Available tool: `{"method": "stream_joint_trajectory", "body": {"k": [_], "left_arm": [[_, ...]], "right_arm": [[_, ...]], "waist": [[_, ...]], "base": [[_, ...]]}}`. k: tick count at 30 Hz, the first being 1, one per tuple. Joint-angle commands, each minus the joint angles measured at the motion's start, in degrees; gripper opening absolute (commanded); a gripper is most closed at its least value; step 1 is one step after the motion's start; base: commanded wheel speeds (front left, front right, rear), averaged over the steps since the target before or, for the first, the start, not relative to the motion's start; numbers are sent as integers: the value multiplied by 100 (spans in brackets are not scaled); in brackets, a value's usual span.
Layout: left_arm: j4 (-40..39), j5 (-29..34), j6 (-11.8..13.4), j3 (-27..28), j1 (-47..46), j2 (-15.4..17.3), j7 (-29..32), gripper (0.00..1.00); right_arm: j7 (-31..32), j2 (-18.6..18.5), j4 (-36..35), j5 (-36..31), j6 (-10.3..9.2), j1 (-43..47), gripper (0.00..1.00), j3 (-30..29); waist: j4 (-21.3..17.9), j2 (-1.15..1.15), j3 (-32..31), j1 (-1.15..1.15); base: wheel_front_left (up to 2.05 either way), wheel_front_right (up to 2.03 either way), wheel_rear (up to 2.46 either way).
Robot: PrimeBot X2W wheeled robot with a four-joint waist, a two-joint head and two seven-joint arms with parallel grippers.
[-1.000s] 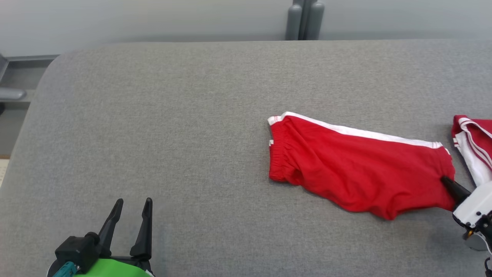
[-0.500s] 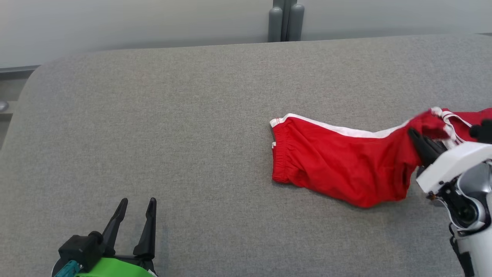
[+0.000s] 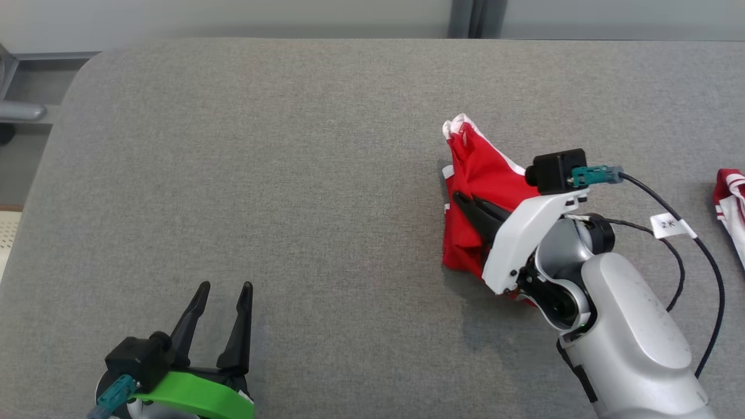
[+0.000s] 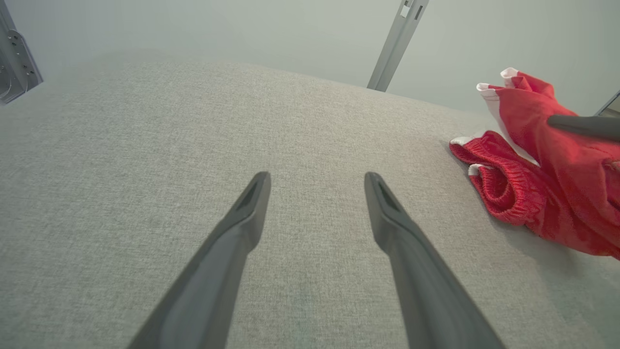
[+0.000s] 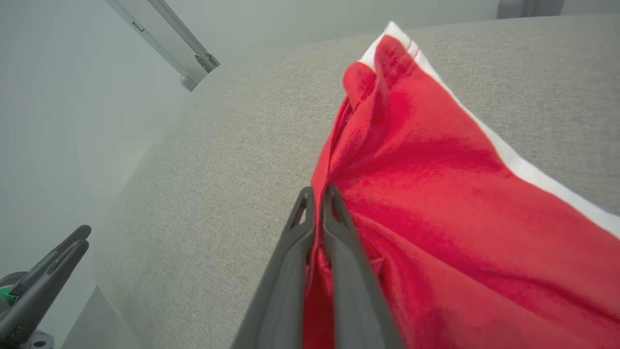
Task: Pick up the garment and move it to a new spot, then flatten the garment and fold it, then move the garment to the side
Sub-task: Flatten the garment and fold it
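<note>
Moved since a second ago: right claw (image 3: pixel 461 199), then at the right-hand leg end of the red shorts (image 3: pixel 474 169), now up and leftward above the waistband end. Cloth dragged along with it, bunched into a raised peak rather than lying stretched out. Head camera shifted as well.

From the head view: right claw pinched tight on a fold of the shorts, white forearm (image 3: pixel 628 326) hiding the near right part of the cloth. Second red-and-white garment (image 3: pixel 730 201) lying well apart at the right edge of the grey desk (image 3: pixel 291 174).

From the right wrist view: both dark fingers (image 5: pixel 344 252) pressed together with red fabric caught between them, white side stripe (image 5: pixel 533 167) running along the right of the cloth.

From the left wrist view: ribbed elastic waistband (image 4: pixel 503 186) resting on the desk, below the lifted part.

Left claw (image 3: pixel 226 286) at the near left, spread wide, holding nothing, well apart from the shorts.
</note>
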Motion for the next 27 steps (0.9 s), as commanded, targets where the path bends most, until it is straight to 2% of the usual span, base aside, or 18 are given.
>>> {"method": "stream_joint_trajectory", "body": {"k": [1,7,8,9,10,11,16,21,24,27], "left_arm": [[36,40,-44,45,-88,-7,-25,100],[136,117,-128,137,-154,-97,-25,100],[150,136,-148,158,-155,-110,-25,100],[159,150,-158,177,-150,-121,-25,100],[170,160,-164,197,-138,-128,-25,100],[180,163,-177,214,-121,-135,-25,100],[201,223,-208,260,-73,-154,-25,100],[169,269,-216,373,33,-142,-25,100],[107,290,-197,422,87,-158,-25,100],[28,314,-206,445,120,-192,-24,100]], "right_arm": [[-33,23,94,-55,1,-106,0,45],[-124,112,580,-258,1,-327,0,276],[-146,117,636,-314,1,-354,4,301],[-187,121,694,-342,1,-361,24,316],[-204,126,748,-360,1,-361,49,333],[-239,132,789,-369,1,-366,100,345],[-427,159,679,-231,1,-367,100,405],[-283,-79,-122,175,1,-36,100,421],[29,-378,-707,378,1,285,100,-14],[494,-653,-1012,367,1,672,100,-729]], "waist": [[120,0,94,0],[227,0,107,0],[228,0,108,0],[224,0,107,0],[217,0,104,0],[207,0,101,0],[146,0,51,0],[29,0,-39,0],[-53,0,-38,0],[-122,0,28,0]], "base": [[0,0,0],[0,0,0],[0,0,0],[0,0,0],[0,0,0],[0,0,0],[0,0,0],[0,0,0],[0,0,0],[0,0,0]]}}
